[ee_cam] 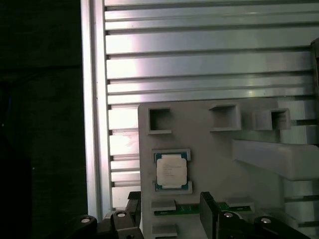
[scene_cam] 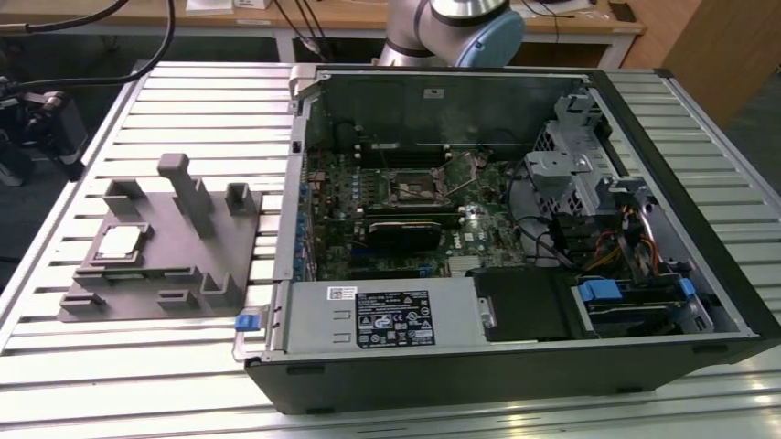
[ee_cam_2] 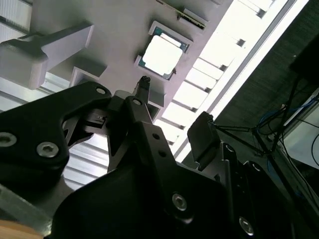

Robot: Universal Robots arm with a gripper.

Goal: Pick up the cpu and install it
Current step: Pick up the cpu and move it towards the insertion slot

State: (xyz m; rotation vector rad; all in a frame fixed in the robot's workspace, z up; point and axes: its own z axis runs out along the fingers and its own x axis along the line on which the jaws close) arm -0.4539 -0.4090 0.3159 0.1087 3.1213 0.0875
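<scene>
In the exterior view, the cpu (scene_cam: 119, 242) lay flat on the grey holder (scene_cam: 171, 254), at about nine o'clock from the open computer case (scene_cam: 488, 375). In the second wrist view, the gripper (ee_cam_2: 172, 112) was wide open and held nothing. It was near the cpu (ee_cam_2: 162, 52) but not touching it. In the first wrist view, the cpu (ee_cam: 172, 171) sat in a square pocket of the holder (ee_cam: 214, 159), and the fingers (ee_cam: 208, 214) stood apart.
</scene>
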